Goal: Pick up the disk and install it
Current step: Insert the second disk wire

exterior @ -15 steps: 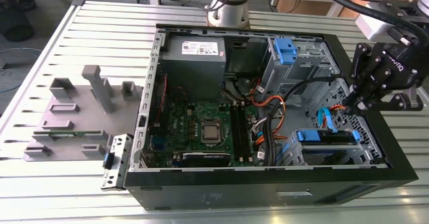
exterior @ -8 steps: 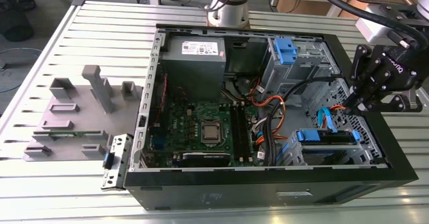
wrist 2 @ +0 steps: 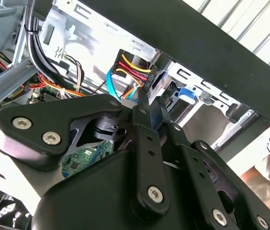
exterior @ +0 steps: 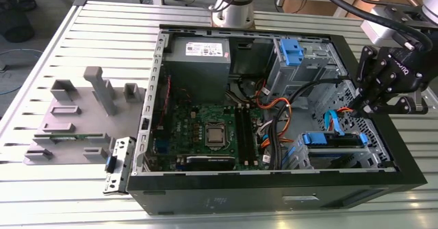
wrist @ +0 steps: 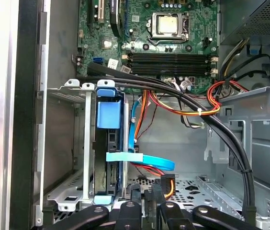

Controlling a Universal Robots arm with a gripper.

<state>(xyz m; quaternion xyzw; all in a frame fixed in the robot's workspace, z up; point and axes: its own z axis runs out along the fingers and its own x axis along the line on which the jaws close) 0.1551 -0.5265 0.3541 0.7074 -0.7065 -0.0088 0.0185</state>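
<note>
The disk (exterior: pixel 333 139) sits edge-up in the drive cage (exterior: pixel 356 159) at the front corner of the open case (exterior: pixel 274 188), blue rails around it; in the first wrist view it (wrist: pixel 110 158) stands in the bay beside a light-blue cable (wrist: pixel 144 160). The gripper (exterior: pixel 370 108) hangs just above the cage, on the exterior view's right, fingers (wrist 2: pixel 147 108) slightly open, near a cable plug (wrist 2: pixel 134 72).

My matt black claw (exterior: pixel 375 106) hangs over the bare metal case (exterior: pixel 226 180), blue plastic rails (wrist: pixel 107 114), ribbed metal table (exterior: pixel 102 34).
</note>
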